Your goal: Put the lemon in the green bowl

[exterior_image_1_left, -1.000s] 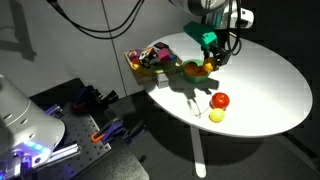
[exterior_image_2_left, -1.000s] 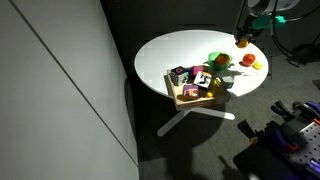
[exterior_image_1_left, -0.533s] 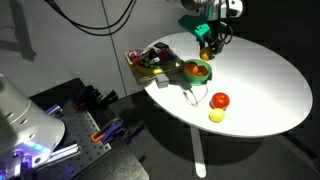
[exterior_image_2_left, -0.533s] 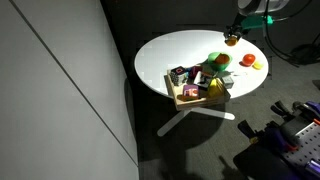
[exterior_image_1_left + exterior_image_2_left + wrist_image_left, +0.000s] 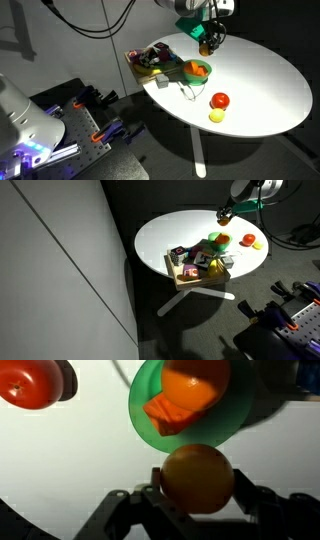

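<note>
My pincer [image 5: 197, 488] is clenching an orange [image 5: 197, 472], round and smooth, between its fingers. Just beyond it, the glossy round green bowl [image 5: 140, 415] is holding orange pieces [image 5: 185, 398]. Farther off to one side, a shiny red fruit [image 5: 30, 382] is sitting on the white table [image 5: 70, 460].

Red fruit [image 5: 219, 100], yellowish fruit [image 5: 215, 116], tray [image 5: 190, 280], contents unclear

The gripper [image 5: 208, 44] now hangs higher above the tabletop [image 5: 262, 82] than a second ago, and the orange [image 5: 197, 478] sits higher with it, clamped between the jaws. In the second exterior view the gripper is also further sideways, no longer beside the green bowl [image 5: 140, 408] but, it seems, nearly over its edge. Its shadow on the tabletop is thinner.
</note>
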`<state>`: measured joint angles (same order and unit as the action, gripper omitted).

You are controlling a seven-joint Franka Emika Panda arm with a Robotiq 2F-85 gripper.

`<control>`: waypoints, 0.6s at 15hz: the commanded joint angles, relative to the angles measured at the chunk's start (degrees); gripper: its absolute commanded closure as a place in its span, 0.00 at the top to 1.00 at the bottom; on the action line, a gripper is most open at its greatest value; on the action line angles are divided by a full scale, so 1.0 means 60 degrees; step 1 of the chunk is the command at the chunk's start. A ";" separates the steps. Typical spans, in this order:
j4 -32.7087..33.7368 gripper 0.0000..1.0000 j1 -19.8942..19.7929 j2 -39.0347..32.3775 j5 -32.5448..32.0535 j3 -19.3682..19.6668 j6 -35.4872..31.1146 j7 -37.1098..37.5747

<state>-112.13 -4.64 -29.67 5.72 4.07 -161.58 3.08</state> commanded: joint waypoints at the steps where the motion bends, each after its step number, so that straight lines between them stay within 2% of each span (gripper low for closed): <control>1: 0.0146 0.44 0.0119 -0.0366 -0.0121 0.0082 -0.0720 0.0217; 6: 0.0075 0.44 0.0245 -0.0643 -0.0169 0.0199 -0.1283 0.0240; 9: -0.0003 0.44 0.0146 -0.0655 -0.0076 0.0019 -0.1331 0.0135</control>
<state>-112.15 -3.94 -33.55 5.69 4.31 -168.81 3.09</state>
